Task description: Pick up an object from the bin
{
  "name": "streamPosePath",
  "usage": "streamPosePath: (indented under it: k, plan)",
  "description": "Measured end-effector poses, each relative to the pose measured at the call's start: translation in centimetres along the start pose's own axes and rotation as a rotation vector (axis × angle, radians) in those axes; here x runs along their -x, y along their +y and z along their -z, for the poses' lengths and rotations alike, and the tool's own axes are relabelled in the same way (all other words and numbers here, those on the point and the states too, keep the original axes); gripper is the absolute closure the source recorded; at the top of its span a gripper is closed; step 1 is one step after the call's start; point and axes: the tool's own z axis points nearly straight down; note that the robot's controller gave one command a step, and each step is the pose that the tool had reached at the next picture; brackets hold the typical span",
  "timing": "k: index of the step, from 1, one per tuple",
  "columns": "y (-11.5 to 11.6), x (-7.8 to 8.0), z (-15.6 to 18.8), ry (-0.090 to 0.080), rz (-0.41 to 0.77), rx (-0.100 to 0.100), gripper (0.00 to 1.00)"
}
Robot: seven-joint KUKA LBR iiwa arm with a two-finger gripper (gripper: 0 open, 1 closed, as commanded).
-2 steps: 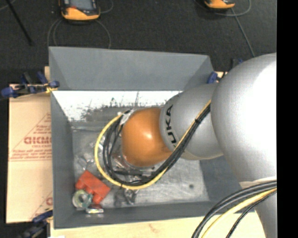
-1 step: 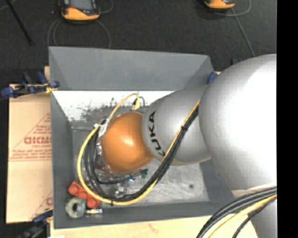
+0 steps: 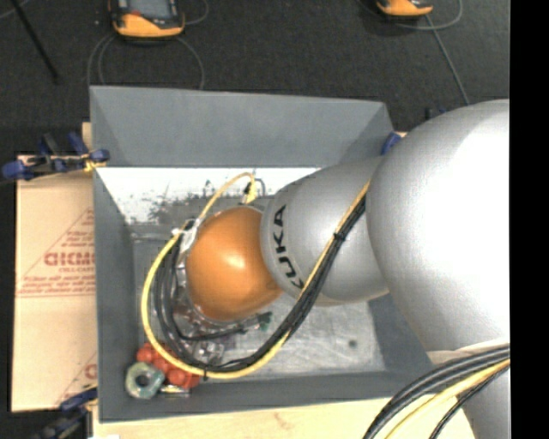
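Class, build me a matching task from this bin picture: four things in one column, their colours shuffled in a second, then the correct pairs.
1 wrist cover
2 cable loop
3 ring-shaped thing in the bin's lower-left corner
4 lumpy thing beside that ring

A red
B orange
C greenish grey
D yellow

Pairs: 1-B, 2-D, 3-C, 4-A

A dark, finely speckled floor [image 3: 283, 51] spreads from ten to two o'clock. On it sit an orange-and-black device [image 3: 147, 17] at eleven o'clock and a second orange device [image 3: 403, 7] at one o'clock, both cut by the upper edge. A thin pale cable [image 3: 202, 62] loops beside the first.
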Motion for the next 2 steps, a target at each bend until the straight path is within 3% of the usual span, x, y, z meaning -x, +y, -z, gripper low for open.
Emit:
streamPosePath:
  k: [2]
  plan:
    - [-0.7,0.4,12.4,0.007,-0.009,0.005,1.0]
